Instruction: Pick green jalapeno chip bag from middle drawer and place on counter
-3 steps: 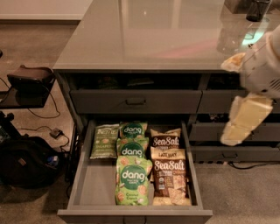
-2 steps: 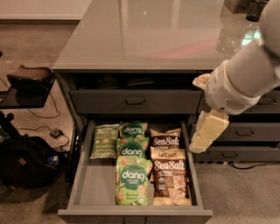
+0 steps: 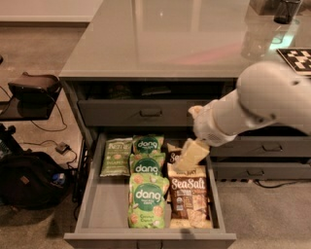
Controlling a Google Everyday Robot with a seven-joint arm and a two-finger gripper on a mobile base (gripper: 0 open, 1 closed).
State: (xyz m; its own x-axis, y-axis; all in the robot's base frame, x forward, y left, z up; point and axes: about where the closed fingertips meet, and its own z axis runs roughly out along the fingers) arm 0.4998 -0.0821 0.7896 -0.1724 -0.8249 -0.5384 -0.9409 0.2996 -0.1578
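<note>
The green jalapeno chip bag [image 3: 116, 156] lies flat at the back left of the open middle drawer [image 3: 97, 204], dull olive with white lettering. My gripper [image 3: 191, 155] hangs on the white arm above the drawer's back right, over the brown bags, well to the right of the jalapeno bag. The counter [image 3: 170, 39] is the glossy grey top behind and above the drawer.
Three brighter green "dang" bags [image 3: 147, 199] lie in the drawer's middle and brown "Sea Salt" bags [image 3: 188, 194] at its right. Shut drawers [image 3: 262, 146] stand at the right. A black bag [image 3: 29, 180] and cables lie on the floor at left. A dark cup [image 3: 286, 10] stands on the counter's far right.
The arm has swung left and down from the right side, bringing the gripper over the drawer's right part. The bags have not moved.
</note>
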